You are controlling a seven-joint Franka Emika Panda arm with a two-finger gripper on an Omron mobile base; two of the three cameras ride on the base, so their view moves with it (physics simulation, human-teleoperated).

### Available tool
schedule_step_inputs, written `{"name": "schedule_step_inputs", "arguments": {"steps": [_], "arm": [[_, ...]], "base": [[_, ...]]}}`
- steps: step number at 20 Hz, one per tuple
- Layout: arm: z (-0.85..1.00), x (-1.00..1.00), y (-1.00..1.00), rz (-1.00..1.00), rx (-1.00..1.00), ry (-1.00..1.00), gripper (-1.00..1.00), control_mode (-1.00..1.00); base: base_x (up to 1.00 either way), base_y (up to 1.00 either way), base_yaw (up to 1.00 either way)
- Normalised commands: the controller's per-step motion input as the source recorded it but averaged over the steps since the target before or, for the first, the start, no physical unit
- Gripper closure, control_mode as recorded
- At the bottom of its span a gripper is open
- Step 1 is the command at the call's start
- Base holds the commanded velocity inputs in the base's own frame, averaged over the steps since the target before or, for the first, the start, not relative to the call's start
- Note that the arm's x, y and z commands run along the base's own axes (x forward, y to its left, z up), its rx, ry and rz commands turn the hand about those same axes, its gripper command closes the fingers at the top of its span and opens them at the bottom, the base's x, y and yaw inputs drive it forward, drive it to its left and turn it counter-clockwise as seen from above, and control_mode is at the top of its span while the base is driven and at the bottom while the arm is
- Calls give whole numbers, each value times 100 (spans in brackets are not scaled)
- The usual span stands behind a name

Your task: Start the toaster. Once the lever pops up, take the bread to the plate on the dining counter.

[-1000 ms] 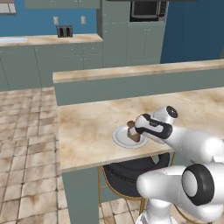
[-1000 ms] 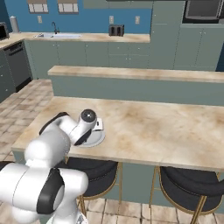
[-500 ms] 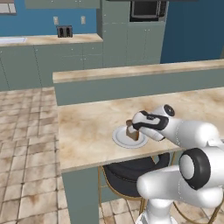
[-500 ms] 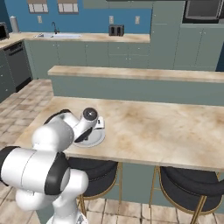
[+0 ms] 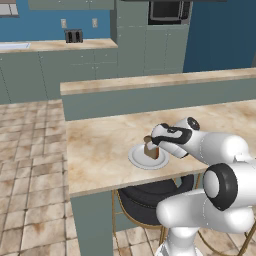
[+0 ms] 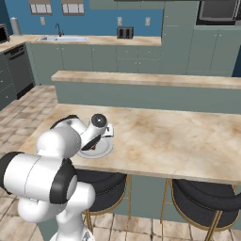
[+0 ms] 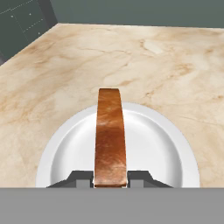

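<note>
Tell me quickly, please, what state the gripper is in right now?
Gripper: shut on the bread, held on edge over the plate on the dining counter.

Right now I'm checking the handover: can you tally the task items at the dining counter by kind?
Bread: 1, held on edge in the shut gripper over the plate
Plate: 1, on the dining counter
Toaster: 0, away on the far counter
Total: 2
</note>
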Motion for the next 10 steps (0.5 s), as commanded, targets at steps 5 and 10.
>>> {"name": "schedule_step_inputs", "arguments": {"steps": [5,10], "arm": [[0,0,3,0,0,0,100,-100],[0,0,0,0,0,-1,100,-100]], "base": [[0,0,0],[0,0,0]]}}
